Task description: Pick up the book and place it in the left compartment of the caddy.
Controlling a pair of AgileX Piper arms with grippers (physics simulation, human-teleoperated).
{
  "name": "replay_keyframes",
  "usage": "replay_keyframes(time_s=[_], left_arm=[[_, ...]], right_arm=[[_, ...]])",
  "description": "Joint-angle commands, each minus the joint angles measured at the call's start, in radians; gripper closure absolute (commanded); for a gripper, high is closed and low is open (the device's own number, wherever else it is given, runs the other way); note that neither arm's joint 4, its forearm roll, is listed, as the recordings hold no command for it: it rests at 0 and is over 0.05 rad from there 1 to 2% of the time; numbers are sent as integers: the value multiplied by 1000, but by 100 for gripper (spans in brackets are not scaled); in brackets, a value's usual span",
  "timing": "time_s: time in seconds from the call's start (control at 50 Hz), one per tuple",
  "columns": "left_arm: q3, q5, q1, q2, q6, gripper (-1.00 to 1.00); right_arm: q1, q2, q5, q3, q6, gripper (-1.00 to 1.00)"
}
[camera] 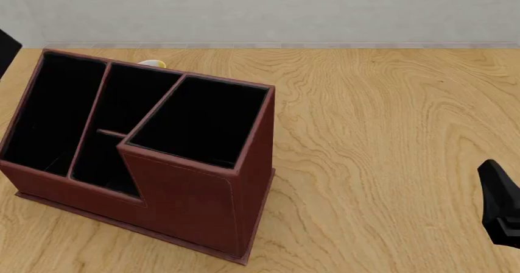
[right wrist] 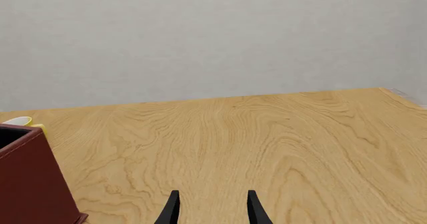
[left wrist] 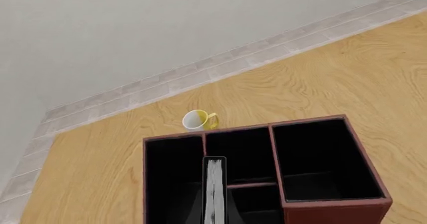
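On the pale wooden tabletop (camera: 390, 133), the large reddish-brown leather-look caddy (camera: 195, 206) is standing with its black-lined sections open to the top and its taller square section nearest the camera in the front view. The long narrow left compartment (camera: 49, 111) is running along its lower end, and nothing is showing inside it from the front.

The small thin black-covered book (left wrist: 214, 189) is appearing clearly only in the left wrist view, on edge with its white pages toward the camera, seemingly poised above the divider beside that slot. The left gripper's fingers are showing on both sides of the book, clamped on it.

To do this well, the book should be shifted clear of the divider, kept upright, then lowered straight.

The right gripper (right wrist: 212, 208) is hovering well apart over bare wood, fingers spread and empty. A small yellow-handled mug (left wrist: 199, 119) is sitting just behind the caddy.
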Motion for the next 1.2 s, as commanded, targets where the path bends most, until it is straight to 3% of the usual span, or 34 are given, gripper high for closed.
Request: replay_keyframes(time_s=[0.02,0.24,0.78,0.82,0.88,0.92,1.2], left_arm=[[-5,-11,37,26,0,100],[-6,-9,66,91,-52,100],[23,-43,133,187,-15,100],[17,-27,123,202,-67,100],[26,-40,125,203,-57,100],[19,-29,117,213,-98,100],[28,-41,135,230,-88,100]], right_arm=[[-2,3,-3,0,1,-100],[-3,7,-5,0,-1,-100],[0,4,-3,0,-8,-100],[-1,7,-5,0,-7,-100],[0,6,-4,1,-8,-100],[0,8,-6,1,-8,-100],[3,12,-8,0,-9,-100]])
